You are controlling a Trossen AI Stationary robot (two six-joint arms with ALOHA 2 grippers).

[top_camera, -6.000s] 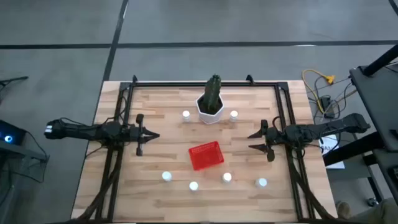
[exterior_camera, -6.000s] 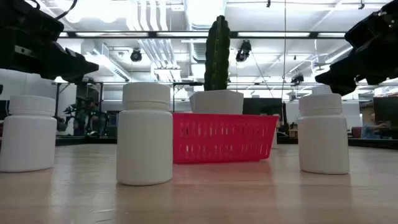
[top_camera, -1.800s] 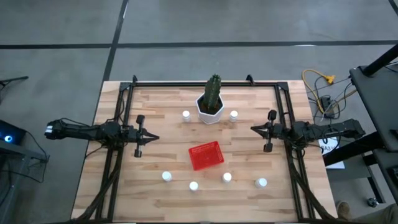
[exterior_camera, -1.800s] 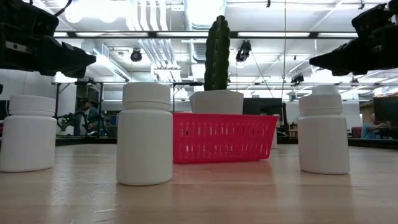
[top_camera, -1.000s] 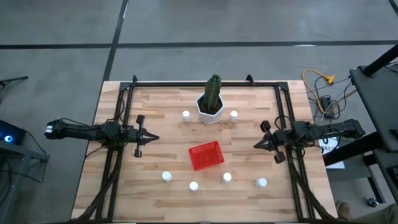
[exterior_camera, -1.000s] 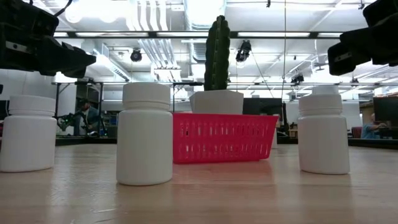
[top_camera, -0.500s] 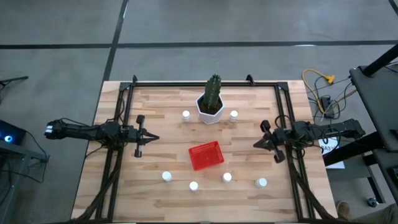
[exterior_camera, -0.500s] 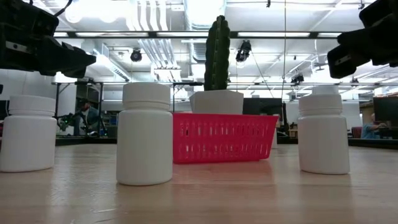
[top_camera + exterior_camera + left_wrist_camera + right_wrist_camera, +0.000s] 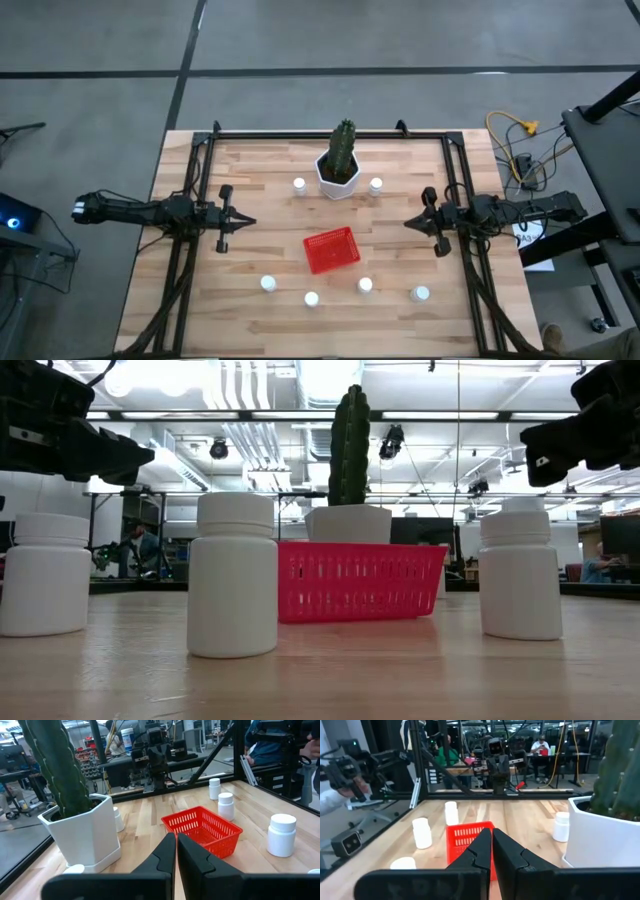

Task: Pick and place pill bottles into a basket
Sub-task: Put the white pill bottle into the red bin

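Note:
The red basket (image 9: 331,250) sits at the table's middle, a little toward the near edge. Six white pill bottles stand upright on the table: two beside the plant pot (image 9: 299,184) (image 9: 376,185), and several in a near row (image 9: 268,283) (image 9: 311,298) (image 9: 365,286) (image 9: 421,294). My left gripper (image 9: 250,220) hovers left of the basket, shut and empty, as the left wrist view (image 9: 176,840) shows. My right gripper (image 9: 408,222) hovers right of the basket, shut and empty, as the right wrist view (image 9: 491,837) shows. Both point at the table's middle, above bottle height in the low view (image 9: 140,457) (image 9: 530,460).
A white hexagonal pot with a green cactus (image 9: 340,165) stands at the far middle, between two bottles. A black frame (image 9: 330,135) runs along the far edge and both sides. A person's hand and sleeve (image 9: 335,795) show beyond the table in the right wrist view.
My right gripper has swung a little toward the table's far edge and straightened to point across at the left arm. The bottles and basket have kept still.

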